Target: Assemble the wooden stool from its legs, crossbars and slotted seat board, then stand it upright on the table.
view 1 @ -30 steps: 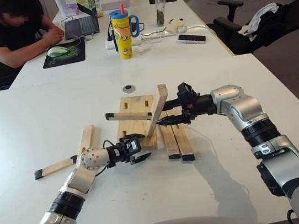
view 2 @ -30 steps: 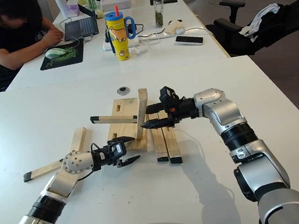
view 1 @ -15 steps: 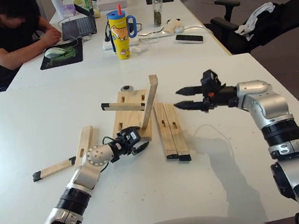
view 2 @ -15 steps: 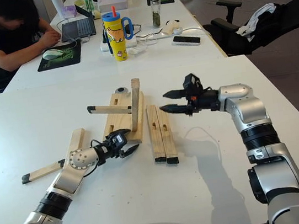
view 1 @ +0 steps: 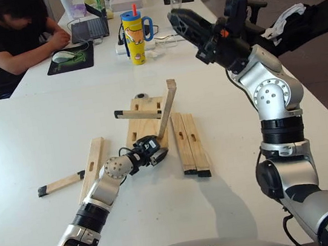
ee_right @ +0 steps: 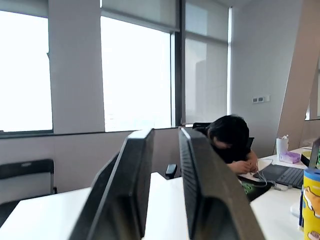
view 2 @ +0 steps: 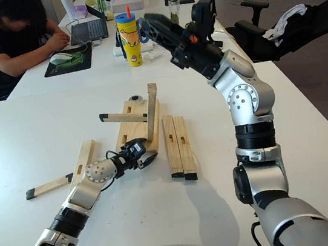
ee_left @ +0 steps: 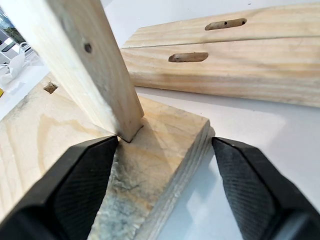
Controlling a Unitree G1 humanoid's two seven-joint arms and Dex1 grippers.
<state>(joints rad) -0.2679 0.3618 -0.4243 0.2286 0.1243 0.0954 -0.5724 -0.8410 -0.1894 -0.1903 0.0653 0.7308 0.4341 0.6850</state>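
Loose leg lies on the worktop. Left gripper has its fingers spread around the seat board corner, by the leaning leg. Cartoon-print cup behind, text unreadable. Right gripper is raised, fingers slightly apart.

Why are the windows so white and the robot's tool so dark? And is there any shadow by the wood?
Right wrist view: daylight washes the windows out to plain white, so the right tool in front shows as a dark shape. Left wrist view: the leg throws a soft shadow onto the seat board, whose edge darkens the table beneath it.
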